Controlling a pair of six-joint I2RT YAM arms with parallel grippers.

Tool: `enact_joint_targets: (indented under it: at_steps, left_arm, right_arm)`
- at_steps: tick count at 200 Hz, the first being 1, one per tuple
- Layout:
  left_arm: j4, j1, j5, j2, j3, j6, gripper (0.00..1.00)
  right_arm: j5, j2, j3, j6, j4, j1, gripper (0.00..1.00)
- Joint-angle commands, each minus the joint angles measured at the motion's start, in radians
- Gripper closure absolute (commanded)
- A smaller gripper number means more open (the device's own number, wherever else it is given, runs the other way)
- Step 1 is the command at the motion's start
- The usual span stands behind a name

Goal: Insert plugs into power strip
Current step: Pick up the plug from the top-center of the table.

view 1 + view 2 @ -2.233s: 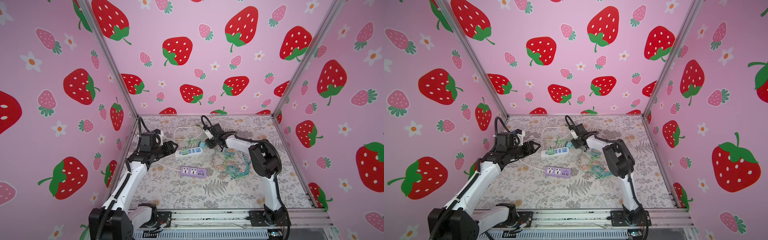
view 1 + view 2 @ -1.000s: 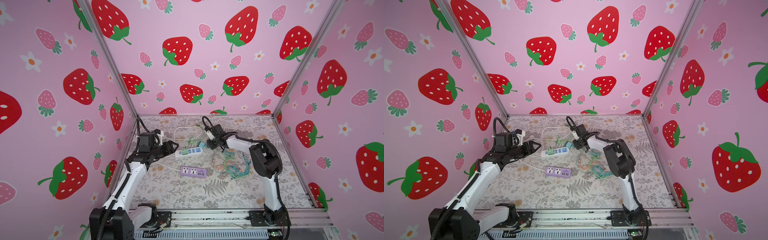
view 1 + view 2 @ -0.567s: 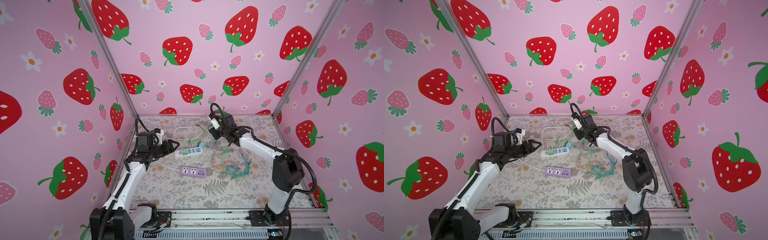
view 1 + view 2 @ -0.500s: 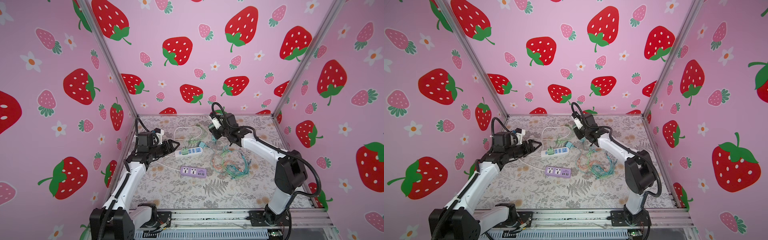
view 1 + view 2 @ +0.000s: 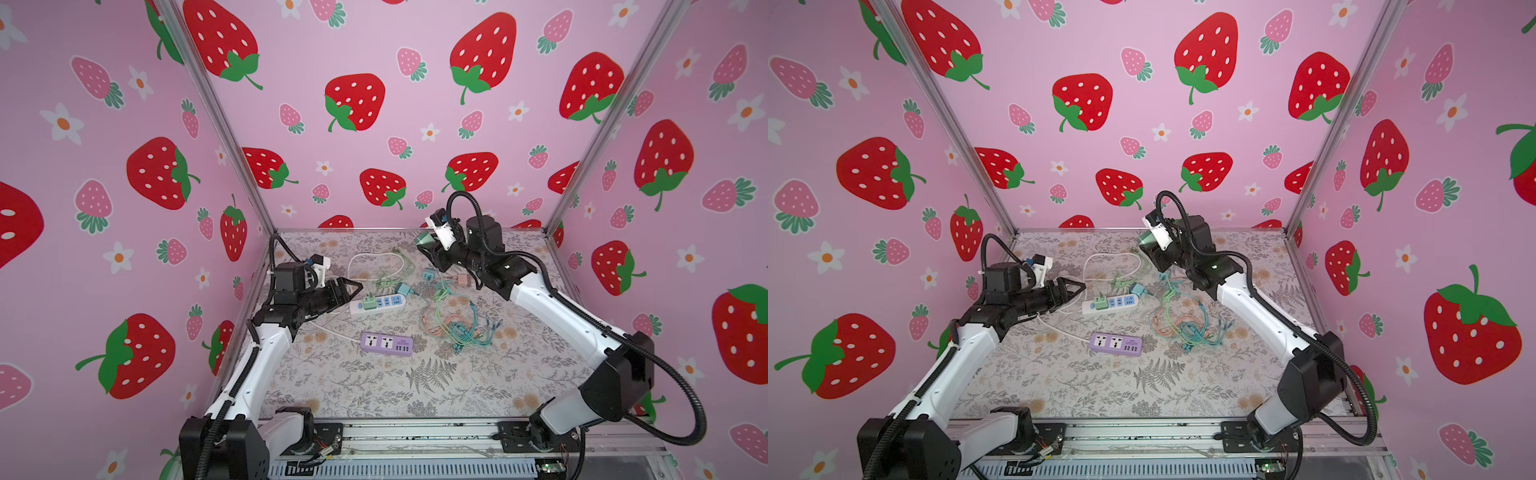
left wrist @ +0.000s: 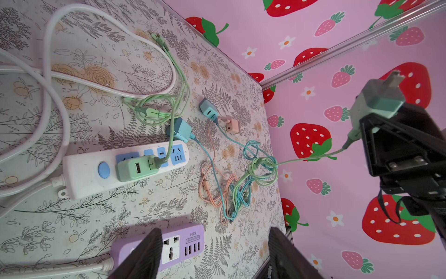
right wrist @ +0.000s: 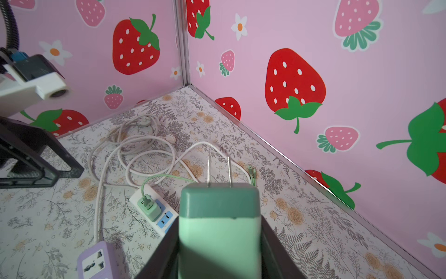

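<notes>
My right gripper [image 5: 428,244] [image 7: 219,223] hangs raised near the back wall, shut on a mint green plug [image 5: 424,240] [image 7: 219,229] [image 6: 376,101] whose prongs [image 7: 218,171] point away from the wrist. Its thin green cable trails down to the cable tangle [image 5: 453,320]. The white power strip [image 5: 395,305] [image 6: 84,169] lies on the floor with another mint plug [image 5: 368,302] [image 6: 135,169] seated in it. Two teal plugs [image 6: 179,129] [image 6: 207,110] and a peach plug [image 6: 233,125] lie loose beyond it. My left gripper [image 5: 353,287] [image 6: 213,232] hovers open by the strip's left end.
A purple power strip [image 5: 386,344] [image 5: 1116,344] lies nearer the front, its white cord running left. Coiled white cords [image 7: 135,149] fill the back left corner. The pink strawberry walls [image 5: 374,124] close in on three sides.
My right arm has lifted the mint plug off the floor and carried it up toward the back wall, drawing its cable taut. The left arm has barely moved.
</notes>
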Motion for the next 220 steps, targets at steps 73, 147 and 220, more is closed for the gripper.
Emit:
enact_joint_targets:
  at_steps: [73, 147, 220]
  left_arm:
    - [0.035, -0.044, 0.094, 0.008, 0.055, 0.015, 0.30]
    - [0.008, -0.062, 0.090, 0.022, 0.071, 0.041, 0.31]
    - [-0.019, -0.072, 0.085, 0.037, 0.084, 0.055, 0.31]
  right_arm:
    - [-0.448, -0.070, -0.144, 0.163, 0.123, -0.148, 0.71]
    - [-0.631, 0.009, -0.248, 0.148, 0.101, -0.150, 0.69]
    - [-0.577, 0.083, -0.267, 0.155, 0.065, -0.150, 0.67]
